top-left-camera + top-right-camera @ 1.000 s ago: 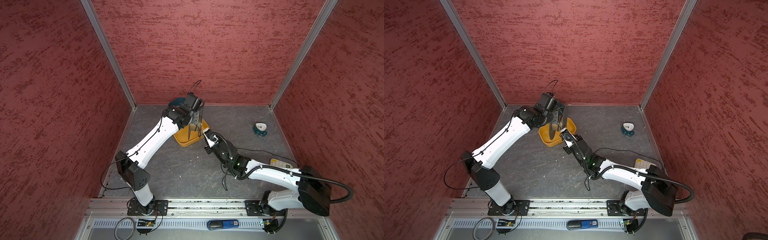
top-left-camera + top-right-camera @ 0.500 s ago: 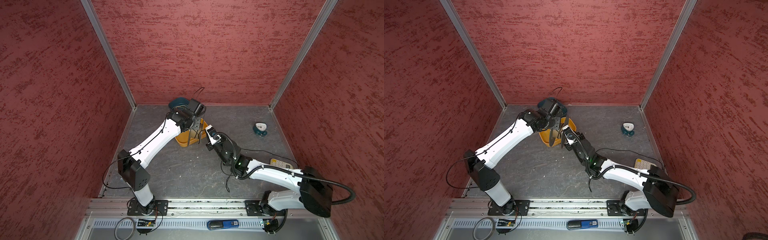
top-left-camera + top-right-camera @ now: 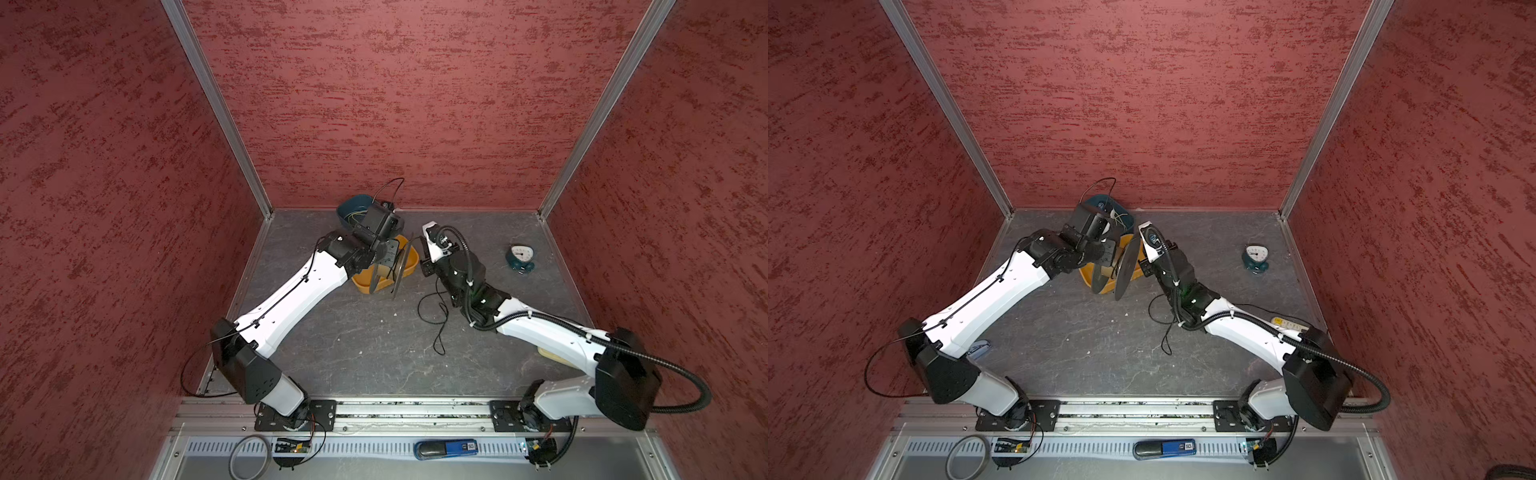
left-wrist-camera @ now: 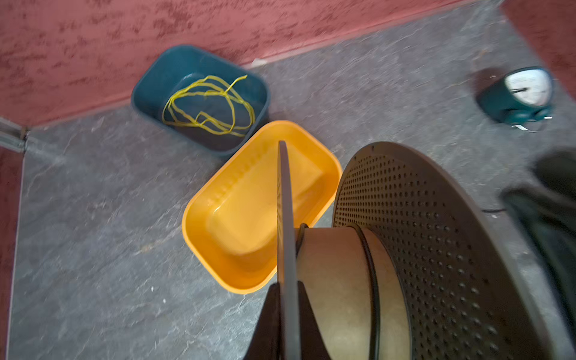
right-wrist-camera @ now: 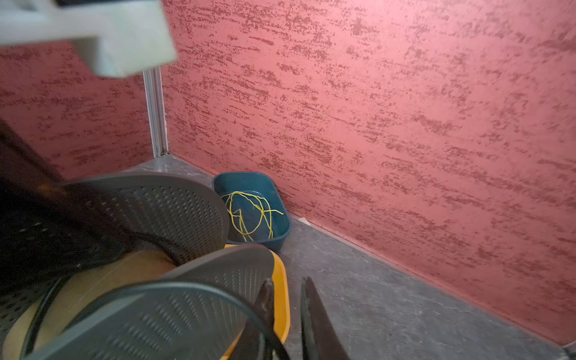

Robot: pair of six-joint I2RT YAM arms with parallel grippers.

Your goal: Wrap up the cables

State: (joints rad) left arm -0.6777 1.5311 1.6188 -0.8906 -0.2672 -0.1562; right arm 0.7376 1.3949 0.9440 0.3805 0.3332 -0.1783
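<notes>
A teal tray (image 4: 199,67) holding a thin yellow-green wire (image 4: 208,106) is seen at the far wall, touching or nearly touching a yellow tray (image 4: 199,215). A teal clock (image 3: 520,257) is set far right on the grey desk (image 3: 353,345). What appears to be a blue-and-black device (image 3: 446,449) lies at the near rail.

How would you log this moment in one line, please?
left gripper: shut on reel | reel: at yellow tray | cord: partly on reel | right gripper: beside reel, grip unclear

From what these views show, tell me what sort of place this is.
Probably a robot test cell, not a home or shop: textured red panels in aluminium framing wall a grey tabletop, and two white arms are bolted to a rail at its front.
</notes>
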